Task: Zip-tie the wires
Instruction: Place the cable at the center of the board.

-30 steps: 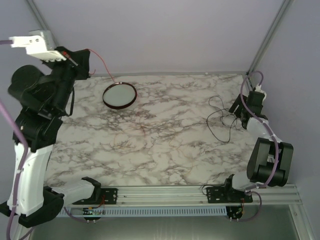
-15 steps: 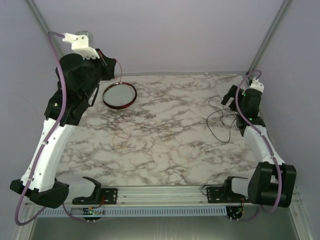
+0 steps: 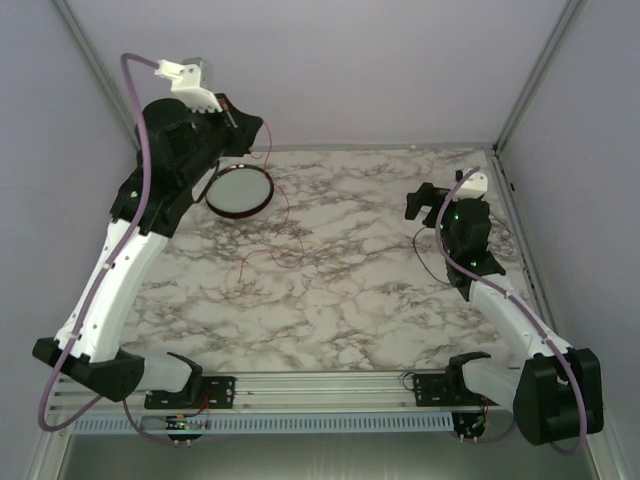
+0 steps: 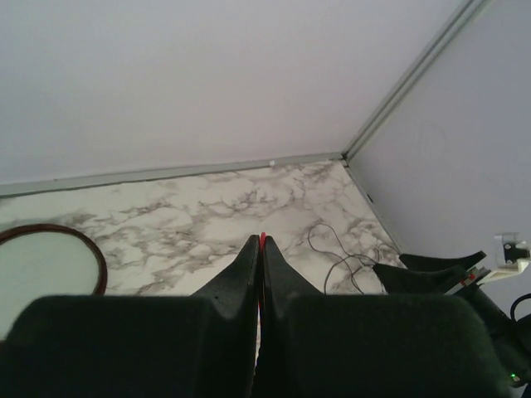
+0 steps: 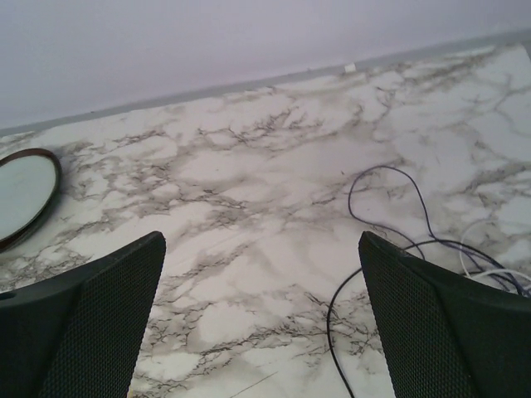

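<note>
Several thin black wires (image 3: 424,256) lie tangled at the table's right side, also in the right wrist view (image 5: 375,249) and the left wrist view (image 4: 333,259). A thin red wire (image 3: 280,195) hangs from my left gripper (image 3: 255,125), held high over the back left, and trails onto the marble. The left jaws are pressed together with a red sliver of that wire (image 4: 262,240) between the tips. My right gripper (image 3: 420,200) hovers just left of the black wires. Its jaws (image 5: 261,240) stand wide apart with marble and a stretch of black wire in view between them.
A round dark-rimmed dish (image 3: 238,191) sits at the back left under the left arm, also seen as the dish (image 5: 23,199) in the right wrist view. Lilac walls close off the back and right. The arm bases stand on a metal rail (image 3: 320,385) at the near edge.
The left arm swung right and forward, carrying the red wire over the dish. The right arm moved left off the black wires and its jaws spread wider.
</note>
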`<state>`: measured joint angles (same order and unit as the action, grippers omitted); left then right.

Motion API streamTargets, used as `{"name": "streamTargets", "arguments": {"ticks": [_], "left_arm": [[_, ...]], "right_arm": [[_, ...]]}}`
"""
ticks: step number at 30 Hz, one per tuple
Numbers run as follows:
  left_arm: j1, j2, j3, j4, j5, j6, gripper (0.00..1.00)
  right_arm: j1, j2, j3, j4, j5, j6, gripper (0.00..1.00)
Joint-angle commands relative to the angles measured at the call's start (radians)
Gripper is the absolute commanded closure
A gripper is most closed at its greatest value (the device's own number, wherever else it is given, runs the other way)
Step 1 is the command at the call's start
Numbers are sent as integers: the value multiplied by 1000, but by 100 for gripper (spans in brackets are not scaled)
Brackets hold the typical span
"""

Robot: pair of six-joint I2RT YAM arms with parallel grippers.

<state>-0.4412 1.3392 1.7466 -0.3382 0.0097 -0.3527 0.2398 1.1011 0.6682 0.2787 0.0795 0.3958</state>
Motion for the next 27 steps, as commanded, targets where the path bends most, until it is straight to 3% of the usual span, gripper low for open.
{"name": "streamTargets", "arguments": {"ticks": [1,9,16,21,27], "left_arm": [[-33,50,63,43,56,-1,100],[-132,139,175,-12,128,44,100],[-179,154,220,-14,216,55,100],[-207,163,251,-15,276,60,100],[-221,167,299,-13,297,61,100]], "right_arm": [[43,-57,-38,141,4,-88,1],[51,-207,-112,147,-112,-182,1],[54,-281,-171,220,-380,-198,1],[105,-197,-194,381,-512,-131,1],[285,-29,-167,468,-542,-189,1]]}}
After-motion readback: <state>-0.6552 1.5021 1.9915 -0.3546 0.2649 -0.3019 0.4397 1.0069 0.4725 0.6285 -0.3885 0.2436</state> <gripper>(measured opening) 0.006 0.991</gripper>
